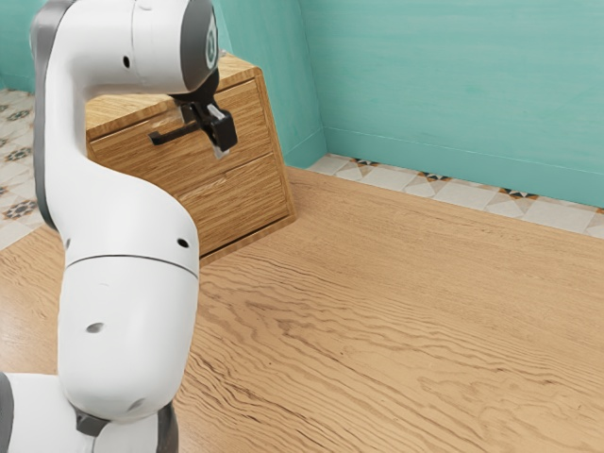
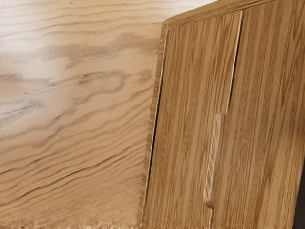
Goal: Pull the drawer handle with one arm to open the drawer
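A wooden cabinet [image 1: 217,189] with two drawers stands on the wooden tabletop at the back of the exterior view's left. The upper drawer [image 1: 250,118] carries a black bar handle [image 1: 170,136]; its front looks flush with the cabinet. My gripper [image 1: 213,132] hangs in front of that drawer, at the handle's right end, with its fingers apart and nothing held between them. In the wrist view the cabinet front [image 2: 190,95] is seen close up, with the seam between the drawers [image 2: 233,62] and a wooden handle [image 2: 213,157] on the lower drawer.
The wooden tabletop [image 1: 396,311] stretches wide to the exterior view's right. Teal walls [image 1: 453,75] rise behind the cabinet, with patterned tiles [image 1: 472,193] along their foot. My own arm's white links [image 1: 123,283] stand large at the left.
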`<action>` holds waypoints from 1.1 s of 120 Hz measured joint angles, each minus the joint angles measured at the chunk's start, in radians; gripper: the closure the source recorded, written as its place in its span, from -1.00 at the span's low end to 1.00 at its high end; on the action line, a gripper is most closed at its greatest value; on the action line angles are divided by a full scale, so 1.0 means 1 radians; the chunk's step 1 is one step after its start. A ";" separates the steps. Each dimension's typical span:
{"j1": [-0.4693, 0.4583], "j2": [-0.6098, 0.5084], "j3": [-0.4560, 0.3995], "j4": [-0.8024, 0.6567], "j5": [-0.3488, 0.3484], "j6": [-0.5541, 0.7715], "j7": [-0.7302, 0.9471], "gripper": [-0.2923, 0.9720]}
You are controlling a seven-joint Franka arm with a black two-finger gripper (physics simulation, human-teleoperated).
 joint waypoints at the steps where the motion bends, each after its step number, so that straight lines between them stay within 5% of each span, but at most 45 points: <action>1: 0.002 0.000 -0.001 0.000 -0.001 0.002 -0.002 -0.47; 87: 0.076 -0.018 -0.057 -0.038 0.049 0.100 0.233 -0.48; 132: 0.113 -0.015 -0.113 -0.031 0.011 0.177 0.263 -0.47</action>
